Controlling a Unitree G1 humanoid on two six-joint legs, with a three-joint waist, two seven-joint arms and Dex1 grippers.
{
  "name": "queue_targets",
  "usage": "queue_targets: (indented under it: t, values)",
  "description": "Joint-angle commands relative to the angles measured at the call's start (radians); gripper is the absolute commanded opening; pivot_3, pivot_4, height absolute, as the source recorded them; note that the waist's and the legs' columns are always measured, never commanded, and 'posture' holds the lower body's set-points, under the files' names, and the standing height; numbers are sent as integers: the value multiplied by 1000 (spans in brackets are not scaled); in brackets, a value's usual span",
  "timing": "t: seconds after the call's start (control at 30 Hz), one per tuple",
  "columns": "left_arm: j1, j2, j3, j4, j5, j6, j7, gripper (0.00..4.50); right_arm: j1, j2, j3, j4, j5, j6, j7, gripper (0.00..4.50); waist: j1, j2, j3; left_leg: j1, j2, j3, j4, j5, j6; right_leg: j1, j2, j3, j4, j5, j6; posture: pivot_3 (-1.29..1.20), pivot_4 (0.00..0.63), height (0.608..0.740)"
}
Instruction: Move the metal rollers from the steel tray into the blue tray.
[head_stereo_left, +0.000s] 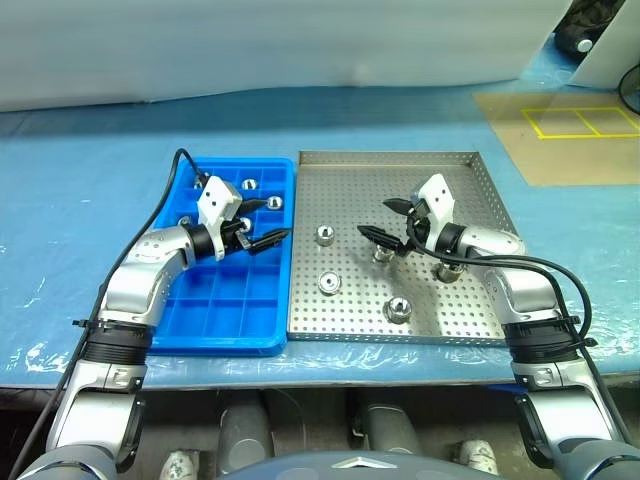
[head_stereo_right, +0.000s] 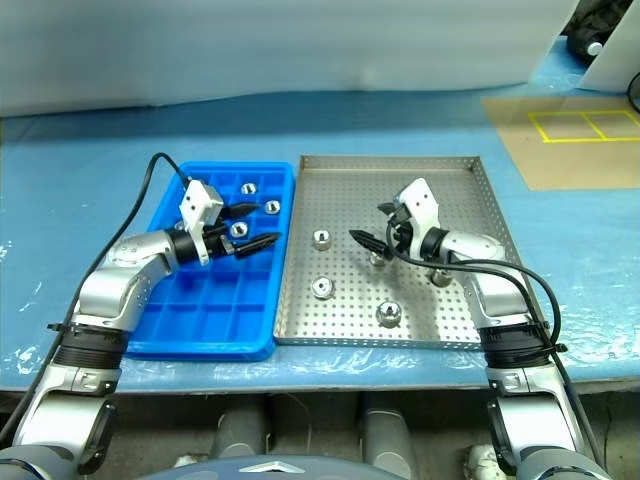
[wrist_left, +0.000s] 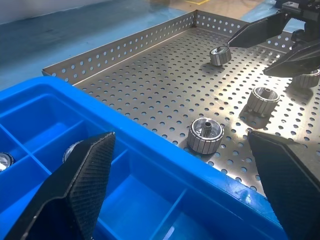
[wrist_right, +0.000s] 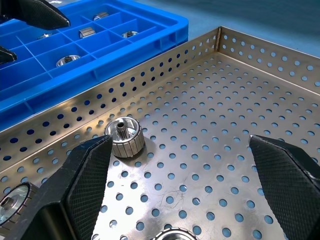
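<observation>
Mid-transfer: five metal rollers (head_stereo_left: 325, 236) remained in steel tray (head_stereo_left: 470, 170), frame centre; others sat in blue tray (head_stereo_left: 215, 338), centre-left. Left gripper (head_stereo_left: 268, 221) and right gripper (head_stereo_left: 385, 220) hovered spread, empty. Next: move left gripper over roller, close.

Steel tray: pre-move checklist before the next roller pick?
1. Right end effector open, empty: ok.
2. Left end effector open over the blue tray: ok.
3. Metal rollers still on the steel tray; five count: ok.
4. Nearest roller upright, apart from its neighbours: ok.
5. Empty compartments at the blue tray's near end: ok.
6. Left fingers centred on a roller: not ok.
</observation>
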Motion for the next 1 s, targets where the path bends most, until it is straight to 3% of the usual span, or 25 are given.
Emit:
queue_targets:
  t: [0.03, 0.47, 0.63, 0.83, 1.0]
  values:
    - [-15, 6, 4, -28, -3, -11, -7, 4475, -9, 0, -3, -37, 9, -13, -3, 4500, 0, 0, 0, 0, 0, 0, 0, 0, 0, 0, 0, 0, 0, 0, 0, -127, 150, 740]
    - [-20, 5, -1, -23, 3, -17, -13, 4475, -3, 6, 0, -43, 8, -13, -14, 4500, 0, 0, 0, 0, 0, 0, 0, 0, 0, 0, 0, 0, 0, 0, 0, -136, 150, 740]
    - [-88, 3, -29, 2, 19, -45, -48, 4475, -2, 5, 1, -46, 4, -14, -16, 4500, 1, 0, 0, 0, 0, 0, 0, 0, 0, 0, 0, 0, 0, 0, 0, -144, 150, 740]
    - [-273, -20, -109, 174, 66, -141, -177, 4475, 6, 1, -4, -64, 4, -10, -28, 4500, 1, 0, 0, 0, 0, 0, 2, 0, -1, 0, 0, 1, 2, 0, 0, -184, 150, 740]
    - [-436, -73, -204, 492, 177, -312, -299, 4475, 60, -14, -9, -147, 35, 31, -19, 4500, -1, 0, 0, 0, -1, 0, 3, 1, -1, 0, 0, 2, 2, 0, 0, -248, 150, 740]
